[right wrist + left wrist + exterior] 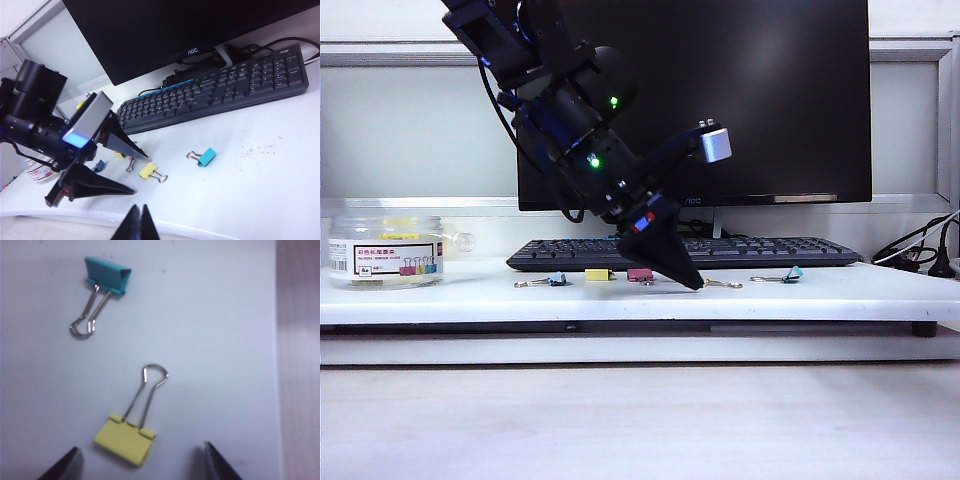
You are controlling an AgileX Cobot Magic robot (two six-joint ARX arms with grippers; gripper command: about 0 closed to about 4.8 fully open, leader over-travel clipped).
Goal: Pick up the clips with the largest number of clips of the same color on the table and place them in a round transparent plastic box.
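- White surface (470, 300): a raised board with a pale wooden top below it.
- Round transparent plastic box (386, 252) at its left end.
- Black keyboard (685, 253) along the back.
- In front of it, a row of clips: blue clip (556, 279), yellow clip (599, 274), pink clip (640, 274), teal clip (792, 274).
- Another yellow clip (126, 438) beside the teal one.

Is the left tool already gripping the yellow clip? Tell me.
No. In the left wrist view the yellow clip lies flat on the white table between the left tool's open fingertips, untouched.
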